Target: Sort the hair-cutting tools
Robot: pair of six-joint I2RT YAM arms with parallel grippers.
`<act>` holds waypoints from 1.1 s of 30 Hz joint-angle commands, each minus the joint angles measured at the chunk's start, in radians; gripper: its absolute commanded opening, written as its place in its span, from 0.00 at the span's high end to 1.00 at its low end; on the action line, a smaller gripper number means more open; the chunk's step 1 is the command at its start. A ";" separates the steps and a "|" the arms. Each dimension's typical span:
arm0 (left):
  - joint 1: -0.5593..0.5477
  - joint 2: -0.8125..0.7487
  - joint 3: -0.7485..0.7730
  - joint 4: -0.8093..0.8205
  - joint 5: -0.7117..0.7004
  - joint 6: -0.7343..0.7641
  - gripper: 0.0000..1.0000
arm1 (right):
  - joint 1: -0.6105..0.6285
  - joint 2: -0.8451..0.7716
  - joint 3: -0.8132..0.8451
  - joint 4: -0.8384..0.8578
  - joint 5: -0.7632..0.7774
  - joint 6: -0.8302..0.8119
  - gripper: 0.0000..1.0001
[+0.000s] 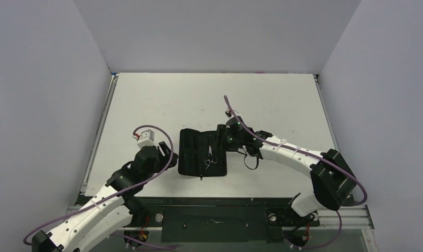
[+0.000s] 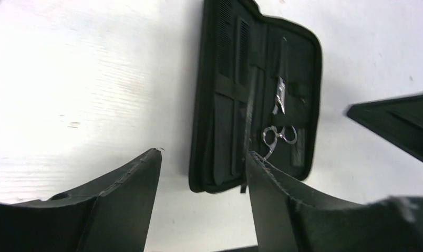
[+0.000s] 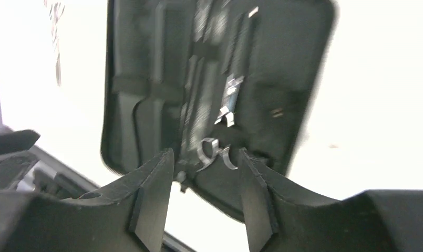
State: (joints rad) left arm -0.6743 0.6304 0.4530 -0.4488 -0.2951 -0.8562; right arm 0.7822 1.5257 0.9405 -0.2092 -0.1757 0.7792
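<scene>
The open case (image 1: 201, 153) lies close to the counter's (image 1: 146, 100) near edge — scissors (image 1: 211, 163) strapped in its right half, comb (image 2: 244, 47) just left of them. The left gripper (image 2: 204, 153) hovers near-left of the case, fingers apart. The right gripper (image 3: 205, 152) is over its far-right edge, also apart. White counter spreads far and sideways to pale walls (image 1: 41, 79).

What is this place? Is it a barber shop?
Probably a robot test booth, not a barber shop. Plain walls box in a white table, and a left arm and right arm sit at its near edge.
</scene>
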 commanded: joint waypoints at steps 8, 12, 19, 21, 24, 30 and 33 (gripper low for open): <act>0.242 0.246 0.204 -0.135 -0.156 0.006 0.32 | -0.068 0.041 -0.019 -0.057 0.395 -0.074 0.52; 0.329 0.305 0.232 -0.117 -0.152 -0.006 0.32 | -0.079 0.070 -0.018 0.003 0.400 -0.057 0.52; 0.531 0.368 0.248 -0.071 -0.131 0.028 0.32 | -0.093 0.159 0.036 0.030 0.406 -0.053 0.52; 0.600 0.406 0.262 -0.073 -0.100 0.044 0.32 | -0.100 0.181 0.045 0.035 0.408 -0.049 0.53; 0.713 0.484 0.272 -0.044 -0.013 0.063 0.32 | -0.113 0.195 0.040 0.040 0.405 -0.043 0.54; 0.752 0.670 0.301 0.033 0.110 0.079 0.32 | -0.144 0.119 -0.045 0.079 0.379 -0.015 0.55; 0.754 0.733 0.304 0.064 0.115 0.076 0.33 | -0.145 0.061 -0.089 0.084 0.366 -0.016 0.54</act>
State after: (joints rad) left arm 0.0731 1.3148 0.7059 -0.4652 -0.2401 -0.7986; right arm 0.6460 1.6909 0.9016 -0.1707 0.1940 0.7467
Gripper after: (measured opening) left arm 0.674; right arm 0.455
